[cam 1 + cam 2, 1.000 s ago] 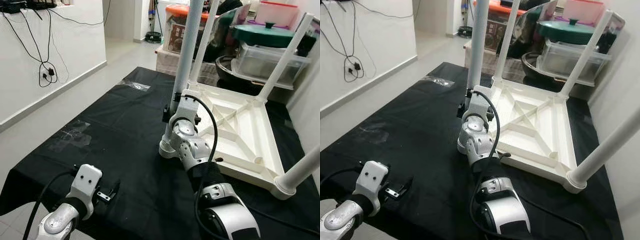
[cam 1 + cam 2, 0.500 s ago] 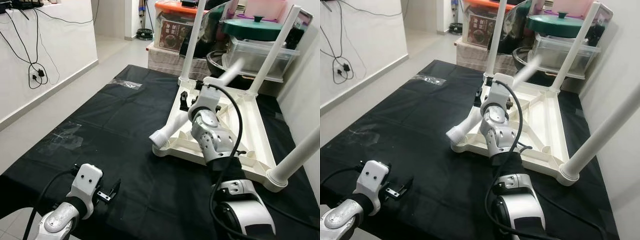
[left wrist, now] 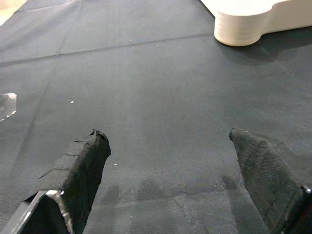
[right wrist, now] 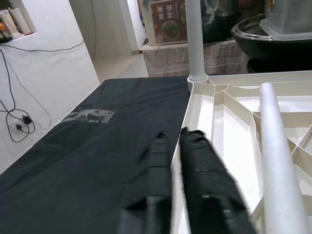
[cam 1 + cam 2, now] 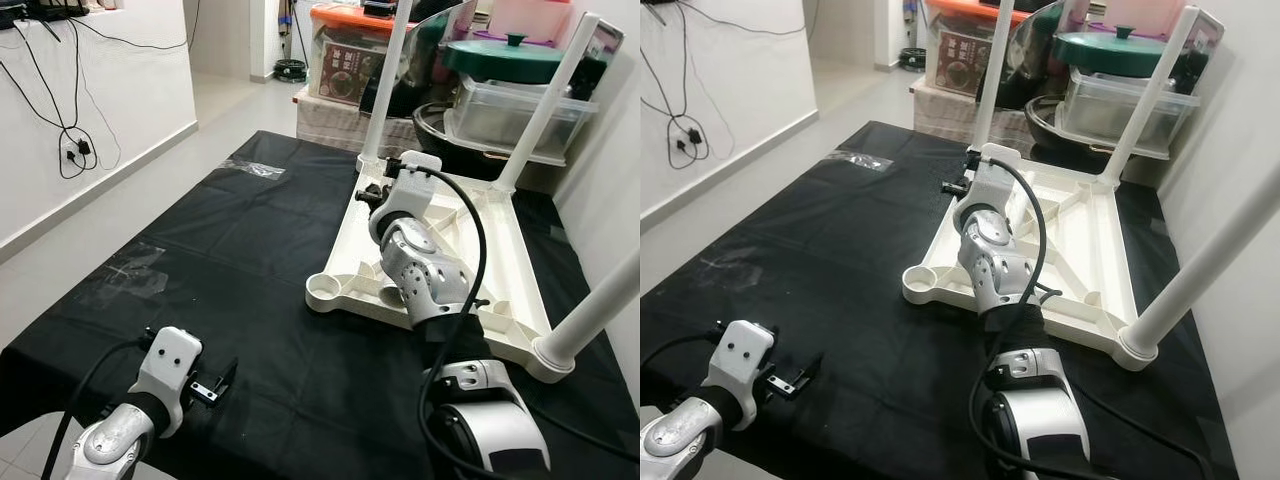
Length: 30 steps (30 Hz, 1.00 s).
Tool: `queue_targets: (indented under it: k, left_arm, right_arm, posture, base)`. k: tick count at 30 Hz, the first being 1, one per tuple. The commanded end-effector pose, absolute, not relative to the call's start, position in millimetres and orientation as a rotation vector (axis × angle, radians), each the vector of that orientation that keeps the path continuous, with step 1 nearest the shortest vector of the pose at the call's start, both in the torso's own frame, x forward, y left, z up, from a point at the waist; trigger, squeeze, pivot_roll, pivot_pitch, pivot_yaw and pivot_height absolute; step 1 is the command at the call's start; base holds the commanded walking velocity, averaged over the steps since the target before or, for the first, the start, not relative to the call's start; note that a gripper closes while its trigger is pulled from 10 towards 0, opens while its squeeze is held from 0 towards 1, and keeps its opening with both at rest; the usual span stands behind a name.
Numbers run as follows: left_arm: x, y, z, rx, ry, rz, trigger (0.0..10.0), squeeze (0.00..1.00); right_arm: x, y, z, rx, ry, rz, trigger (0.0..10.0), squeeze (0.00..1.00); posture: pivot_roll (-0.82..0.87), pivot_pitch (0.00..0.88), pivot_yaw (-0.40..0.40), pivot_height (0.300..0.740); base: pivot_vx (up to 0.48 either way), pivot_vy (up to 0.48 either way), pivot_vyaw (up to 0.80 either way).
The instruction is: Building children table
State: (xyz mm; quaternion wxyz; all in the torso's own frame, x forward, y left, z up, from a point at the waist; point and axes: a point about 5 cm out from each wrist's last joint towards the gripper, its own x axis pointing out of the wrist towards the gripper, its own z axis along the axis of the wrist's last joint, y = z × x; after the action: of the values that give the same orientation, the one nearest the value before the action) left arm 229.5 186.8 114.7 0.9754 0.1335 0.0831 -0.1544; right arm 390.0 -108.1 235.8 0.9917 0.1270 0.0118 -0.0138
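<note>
Black cloth-covered desk carries the upturned white plastic children's table, three white legs standing up from its corners, near-left corner socket empty. Our right gripper is held above the table's side rim. We see the left gripper released, fingers spread, low over bare cloth near the front edge.

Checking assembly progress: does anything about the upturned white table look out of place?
Yes. The near-left corner socket of the table is empty, while the other three corners hold upright legs. A loose leg lies across the ribs of the underside instead. The right gripper is above the table's left rim.
</note>
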Motion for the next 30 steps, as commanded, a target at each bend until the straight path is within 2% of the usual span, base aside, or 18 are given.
queue_targets:
  k: [1, 11, 15, 17, 18, 30]
  left_arm:
    - [233, 191, 115, 0.276, 0.158, -0.277, 10.0, 0.00]
    - [245, 203, 135, 0.212, 0.046, -0.125, 10.0, 0.00]
    - [247, 205, 141, 0.194, 0.011, -0.099, 10.0, 0.00]
    - [248, 205, 143, 0.189, -0.001, -0.088, 10.0, 0.00]
    - [250, 205, 145, 0.185, -0.011, -0.083, 10.0, 0.00]
    - [253, 203, 149, 0.182, -0.030, -0.082, 10.0, 0.00]
  right_arm:
    - [391, -111, 238, 0.240, 0.023, -0.025, 10.0, 1.00]
    - [388, -110, 229, 0.174, 0.021, -0.019, 10.0, 1.00]
    - [387, -110, 223, 0.151, 0.050, -0.030, 10.0, 1.00]
    - [387, -110, 222, 0.147, 0.054, -0.031, 10.0, 0.96]
    - [387, -109, 222, 0.139, 0.050, -0.029, 10.0, 0.00]
    - [389, -106, 224, 0.115, 0.047, -0.011, 10.0, 0.00]
  posture:
    - [0.10, 0.000, -0.104, 0.740]
    - [0.10, 0.000, -0.103, 0.740]
    - [0.10, 0.000, -0.099, 0.740]
    - [0.10, 0.000, -0.096, 0.740]
    - [0.10, 0.000, -0.093, 0.740]
    - [0.10, 0.000, -0.092, 0.740]
  base:
    - [0.000, 0.000, 0.00]
    - [0.000, 0.000, 0.00]
    - [0.244, 0.000, 0.00]
    - [0.304, 0.000, 0.00]
    - [0.341, 0.000, 0.00]
    - [0.349, 0.000, 0.00]
